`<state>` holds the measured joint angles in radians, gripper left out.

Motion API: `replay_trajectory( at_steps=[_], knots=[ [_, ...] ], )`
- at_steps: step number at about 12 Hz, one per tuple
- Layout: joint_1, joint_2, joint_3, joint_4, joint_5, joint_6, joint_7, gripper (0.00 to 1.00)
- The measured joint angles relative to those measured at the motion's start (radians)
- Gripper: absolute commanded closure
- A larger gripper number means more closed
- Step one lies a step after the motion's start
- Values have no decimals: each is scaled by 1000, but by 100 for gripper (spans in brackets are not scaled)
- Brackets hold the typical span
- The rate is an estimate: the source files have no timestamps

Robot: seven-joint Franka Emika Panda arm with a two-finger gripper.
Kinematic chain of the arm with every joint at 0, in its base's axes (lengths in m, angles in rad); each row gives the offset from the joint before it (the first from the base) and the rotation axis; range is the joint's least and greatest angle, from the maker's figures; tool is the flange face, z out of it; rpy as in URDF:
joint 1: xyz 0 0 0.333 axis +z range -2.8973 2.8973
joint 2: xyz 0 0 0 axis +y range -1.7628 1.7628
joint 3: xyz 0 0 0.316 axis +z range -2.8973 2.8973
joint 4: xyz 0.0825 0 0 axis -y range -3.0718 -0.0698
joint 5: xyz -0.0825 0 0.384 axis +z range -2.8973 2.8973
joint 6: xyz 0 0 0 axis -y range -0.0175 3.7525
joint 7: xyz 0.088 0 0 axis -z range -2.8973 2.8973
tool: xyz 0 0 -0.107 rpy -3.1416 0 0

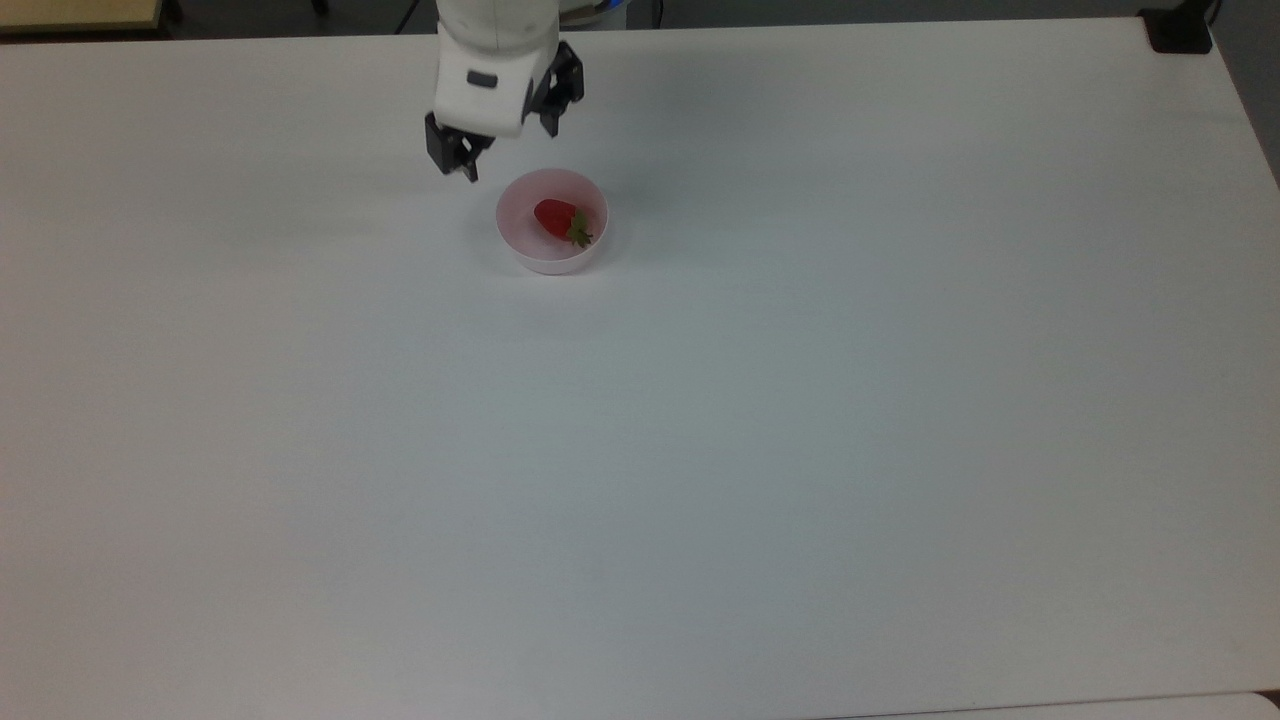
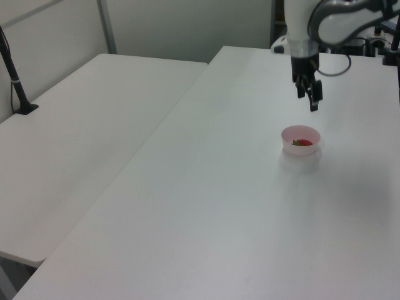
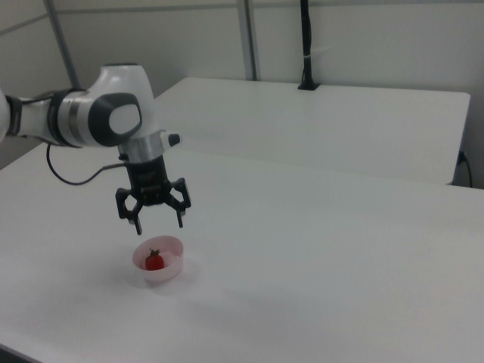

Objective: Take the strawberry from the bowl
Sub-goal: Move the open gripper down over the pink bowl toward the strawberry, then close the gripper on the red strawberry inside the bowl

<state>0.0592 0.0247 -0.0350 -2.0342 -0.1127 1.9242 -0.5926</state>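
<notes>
Overhead, spread pincer [image 3: 159,223], strawberry [image 3: 154,261] inside bowl [image 3: 172,270]

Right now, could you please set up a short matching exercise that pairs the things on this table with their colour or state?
Things:
1. strawberry
2. bowl
3. gripper
4. table

Descriptions:
A. pale pink, round, holding the fruit
B. white, bearing the bowl
C. red with a green cap, lying inside
D. dark fingers spread open, above the bowl in the right view

Pairs: 1-C, 2-A, 3-D, 4-B
</notes>
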Motion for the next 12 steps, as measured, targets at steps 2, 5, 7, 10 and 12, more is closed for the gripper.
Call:
replay_trajectory(
  at_steps=[2,5,7,10,12],
  knots=[
    [10,21,1,-33,-27,29,-36,17],
    [28,50,3,-54,-36,74,-48,30],
    [29,66,3,-57,-36,90,-48,30],
    [41,93,4,-61,-36,110,-44,30],
    [54,114,5,-64,-36,126,-27,30]
  ],
)
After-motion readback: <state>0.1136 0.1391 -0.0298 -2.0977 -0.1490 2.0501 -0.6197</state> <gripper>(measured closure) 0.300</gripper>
